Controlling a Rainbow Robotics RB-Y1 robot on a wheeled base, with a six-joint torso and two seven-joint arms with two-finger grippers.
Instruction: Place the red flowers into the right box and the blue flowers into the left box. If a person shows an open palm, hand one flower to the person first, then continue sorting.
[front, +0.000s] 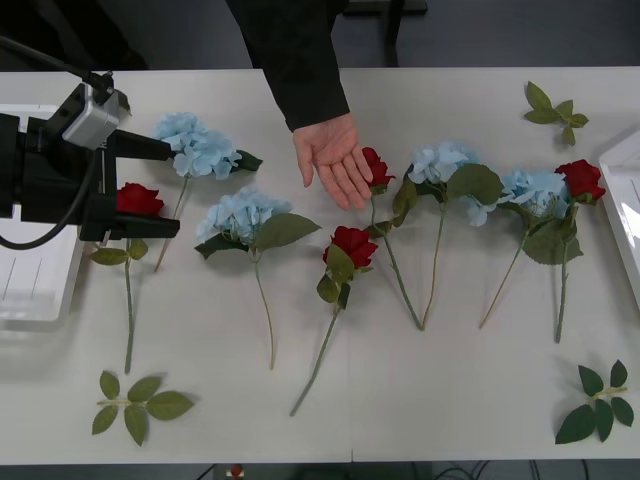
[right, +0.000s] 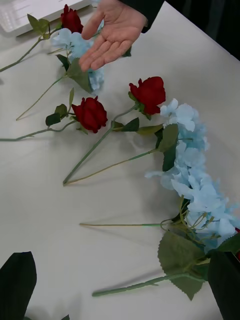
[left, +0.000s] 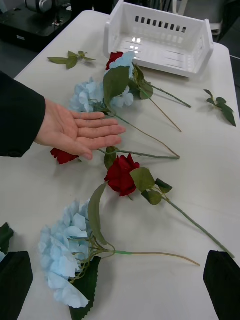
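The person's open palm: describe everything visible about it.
The open palm is a bare hand coming out of a dark black sleeve that reaches in from the table's far edge. It is turned palm up, fingers straight and close together, thumb apart. It hovers mid-table over the flowers, its fingertips above a red rose beside a blue hydrangea. It holds nothing.

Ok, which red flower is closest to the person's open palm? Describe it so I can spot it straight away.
Start at the person's open palm reaching over the far edge of the table. Right beside its fingertips lies a red rose. Unlike the other red roses, its bud is partly tucked behind the hand, and its long stem crosses a blue hydrangea's stem at the tip, forming a V.
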